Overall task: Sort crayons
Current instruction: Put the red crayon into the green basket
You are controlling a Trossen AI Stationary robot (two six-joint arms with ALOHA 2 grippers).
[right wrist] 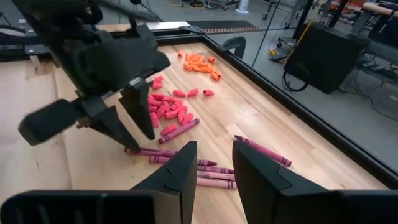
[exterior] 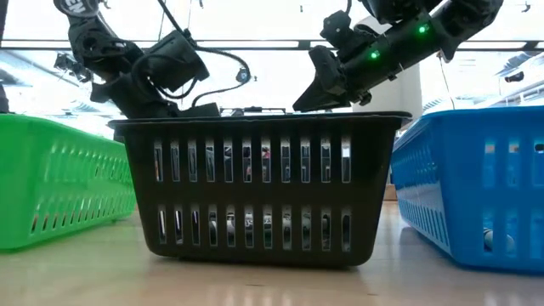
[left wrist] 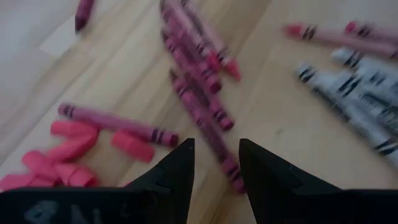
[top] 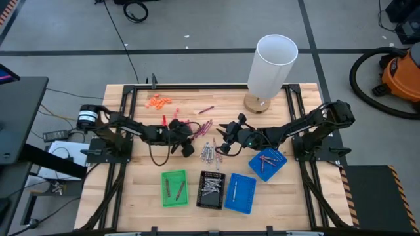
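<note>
Both arms reach in over the middle of the wooden desk (top: 138, 190), their tips facing each other across the loose crayons. The left pincer (left wrist: 216, 163) hangs just above the maroon crayons (left wrist: 198, 93), its two dark fingers spread with a narrow gap and nothing between them; one maroon crayon lies directly under that gap, and the silvery grey crayons (left wrist: 357, 93) lie a little off to one side, with stubby coral-pink bits (left wrist: 68, 149) off to the other. The right pincer (right wrist: 211, 167) is also spread and empty, held above the desk just short of the same maroon crayons (right wrist: 177, 132), with the left pincer (right wrist: 127, 121) straight ahead of it and the bright orange bits (right wrist: 200, 64) well beyond. From above, the grey crayons (top: 209, 154) lie between the two pincers, toward the near edge. Nearer that edge stand a green tray (top: 165, 196), a black basket (top: 201, 200) holding grey crayons, and a blue tray (top: 246, 200); another blue tray (top: 279, 167) with reddish crayons sits under the right arm.
</note>
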